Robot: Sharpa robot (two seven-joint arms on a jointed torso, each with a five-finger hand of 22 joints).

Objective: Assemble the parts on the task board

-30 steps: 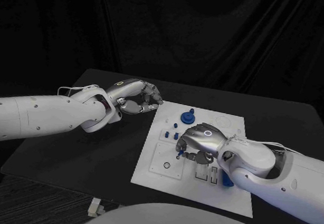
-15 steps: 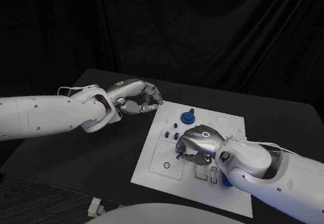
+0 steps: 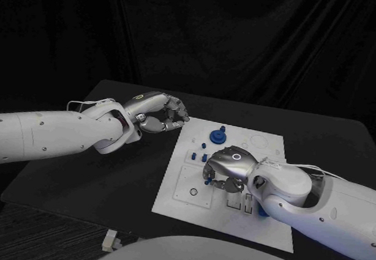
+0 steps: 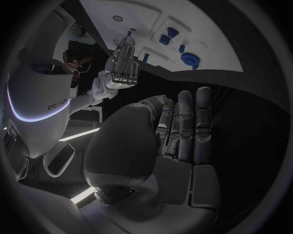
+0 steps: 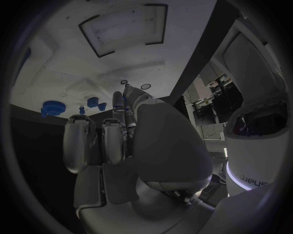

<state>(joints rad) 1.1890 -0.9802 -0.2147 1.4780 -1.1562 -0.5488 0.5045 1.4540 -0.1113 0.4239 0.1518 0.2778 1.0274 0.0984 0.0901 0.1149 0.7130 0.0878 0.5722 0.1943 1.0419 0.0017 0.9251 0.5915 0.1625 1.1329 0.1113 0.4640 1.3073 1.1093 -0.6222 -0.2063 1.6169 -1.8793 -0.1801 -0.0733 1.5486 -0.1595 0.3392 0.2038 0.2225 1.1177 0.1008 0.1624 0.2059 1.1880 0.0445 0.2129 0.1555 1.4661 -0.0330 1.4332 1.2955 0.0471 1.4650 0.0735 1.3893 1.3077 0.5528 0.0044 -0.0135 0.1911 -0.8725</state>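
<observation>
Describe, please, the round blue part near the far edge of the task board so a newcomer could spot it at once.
Start at the white task board in the middle of the black table. Near its far edge, beyond the right hand, stands a round blue part. It is the widest blue piece there, a disc with a small stem rising from it; its neighbours are small blocks.

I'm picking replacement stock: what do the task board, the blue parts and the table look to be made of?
Task board: likely rigid white plastic, matte, with crisp cut-outs and recesses. Blue parts, such as the round one: probably moulded or printed plastic, uniform colour, no metallic glint. Table: flat black matte top with no reflections; its material cannot be told.
</observation>
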